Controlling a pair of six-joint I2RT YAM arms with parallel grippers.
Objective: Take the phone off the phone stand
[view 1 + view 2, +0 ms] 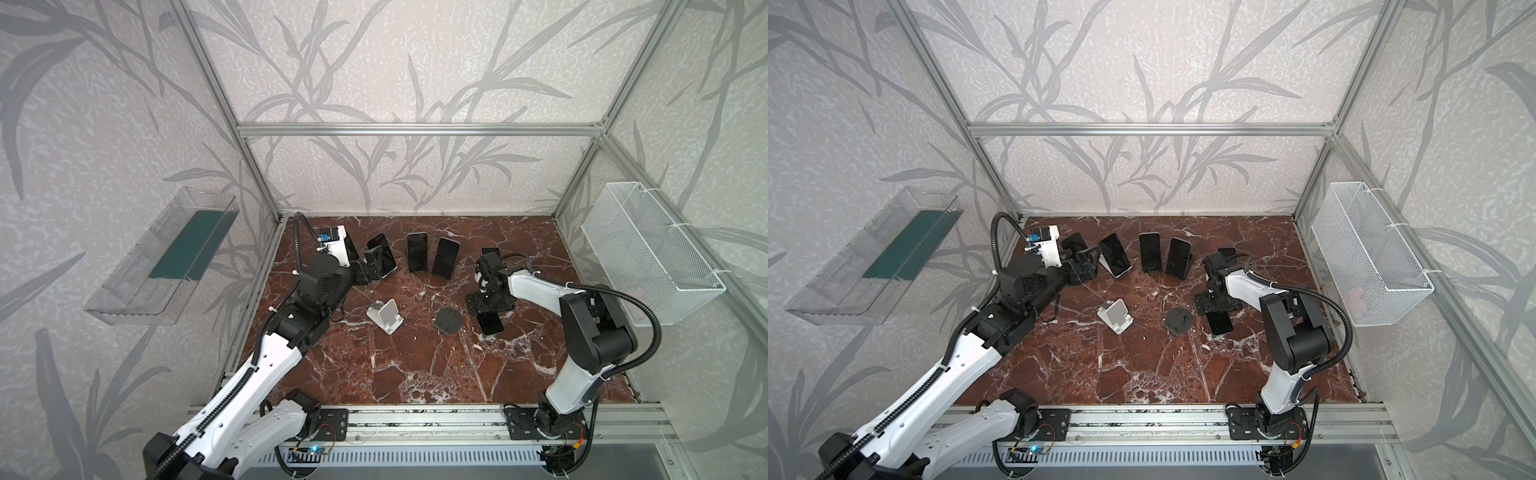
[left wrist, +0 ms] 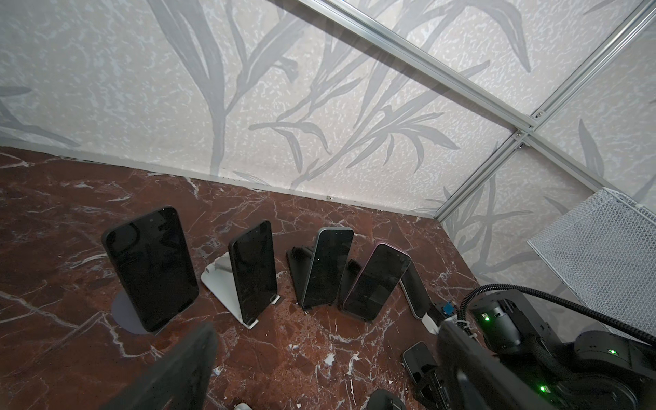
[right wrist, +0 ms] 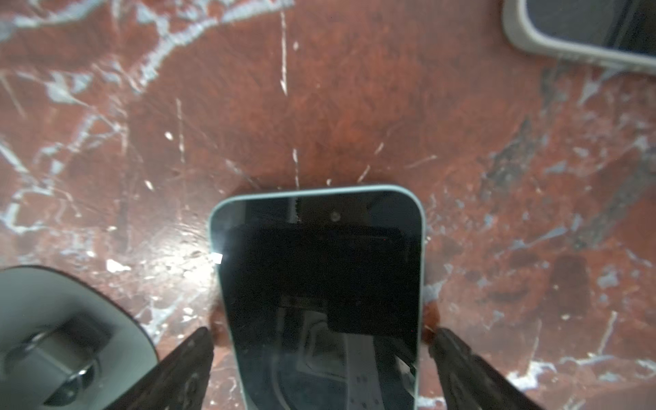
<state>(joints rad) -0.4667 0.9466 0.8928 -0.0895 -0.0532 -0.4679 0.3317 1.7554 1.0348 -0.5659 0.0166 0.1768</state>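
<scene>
Nearest, two empty stands [image 1: 384, 318] [image 1: 448, 321] are sitting on the bench [image 1: 415, 365]; our right jaws are standing wide astride one flat phone [image 3: 319, 284], gripping nothing. Beyond, our left jaws are gaping empty before four propped phones [image 2: 151, 266] [image 2: 252, 269] [image 2: 326, 268] [image 2: 376, 280] and a sixth phone [image 2: 413, 293].

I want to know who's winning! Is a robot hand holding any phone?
Nothing is held. The right gripper straddles a flat phone, jaws open; left gripper is empty.
</scene>
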